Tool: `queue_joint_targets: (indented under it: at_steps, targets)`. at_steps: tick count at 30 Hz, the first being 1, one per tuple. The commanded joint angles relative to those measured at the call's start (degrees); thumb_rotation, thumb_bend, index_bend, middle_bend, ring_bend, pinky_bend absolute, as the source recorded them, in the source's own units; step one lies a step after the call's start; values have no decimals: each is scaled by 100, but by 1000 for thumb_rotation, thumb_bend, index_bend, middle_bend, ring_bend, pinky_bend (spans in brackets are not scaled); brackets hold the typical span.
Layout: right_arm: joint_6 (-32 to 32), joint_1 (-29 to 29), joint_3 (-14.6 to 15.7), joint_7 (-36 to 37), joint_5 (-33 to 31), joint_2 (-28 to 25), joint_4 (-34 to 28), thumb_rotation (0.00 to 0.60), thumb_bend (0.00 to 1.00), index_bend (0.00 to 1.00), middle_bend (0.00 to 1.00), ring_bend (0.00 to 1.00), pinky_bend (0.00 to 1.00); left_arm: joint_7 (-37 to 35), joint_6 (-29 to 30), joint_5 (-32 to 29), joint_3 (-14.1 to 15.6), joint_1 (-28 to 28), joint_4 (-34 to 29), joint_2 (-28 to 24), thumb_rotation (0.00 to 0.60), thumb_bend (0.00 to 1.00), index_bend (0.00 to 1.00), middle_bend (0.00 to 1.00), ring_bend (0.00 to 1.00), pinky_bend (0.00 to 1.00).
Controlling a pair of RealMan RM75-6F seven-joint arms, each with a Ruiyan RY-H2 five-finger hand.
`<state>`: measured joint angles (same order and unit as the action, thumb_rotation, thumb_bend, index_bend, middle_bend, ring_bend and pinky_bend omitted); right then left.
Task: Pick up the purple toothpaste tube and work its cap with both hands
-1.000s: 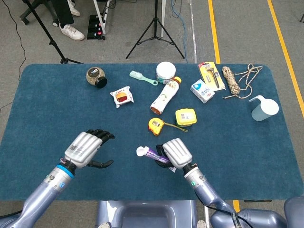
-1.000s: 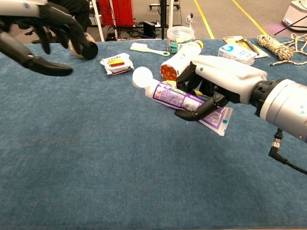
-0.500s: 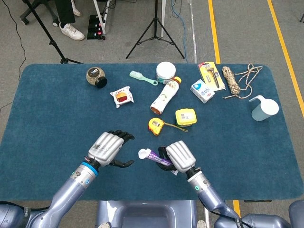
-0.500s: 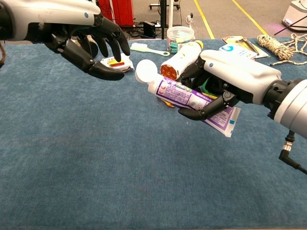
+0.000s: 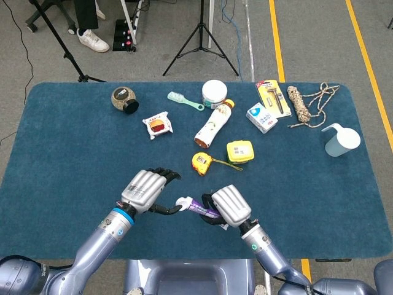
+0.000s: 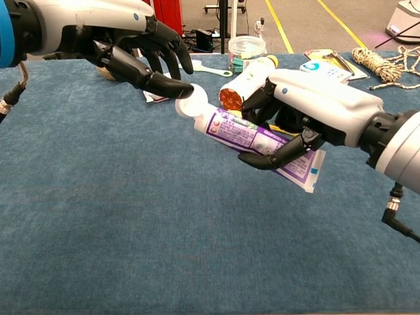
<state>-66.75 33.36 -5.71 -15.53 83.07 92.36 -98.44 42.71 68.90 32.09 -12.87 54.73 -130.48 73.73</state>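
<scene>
Toothpaste tube (image 6: pixel 252 136) held above the table (image 5: pixel 73 160) in the right hand (image 6: pixel 308 115); spread left hand (image 6: pixel 141 49) touches its cap (image 6: pixel 191 105).

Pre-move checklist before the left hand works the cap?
1. Tube held by right hand, off the table: ok.
2. Cap exposed, pointing at left hand: ok.
3. Left hand at cap: thumb tip touches its rim: ok.
4. Left hand grips cap from both sides: not ok, the other fingers are spread above it.
5. Cap state, open or closed: cannot tell.
6. Room under the tube: ok; the bottle lies behind it.
</scene>
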Motion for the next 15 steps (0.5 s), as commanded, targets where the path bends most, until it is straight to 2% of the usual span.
queue_joint_targets:
  at_steps: [1, 15]
  targets:
    - [3, 2, 5, 29, 33, 10, -19, 582, 391, 853, 914, 1000, 1000, -31, 43, -34, 25, 37, 54, 33, 305, 214, 208, 263, 210, 320]
    - [-96, -72, -10, 723, 228, -97, -124, 599, 391, 861, 923, 1000, 1000, -239, 57, -134, 140, 150, 254, 130, 305, 214, 208, 263, 210, 320]
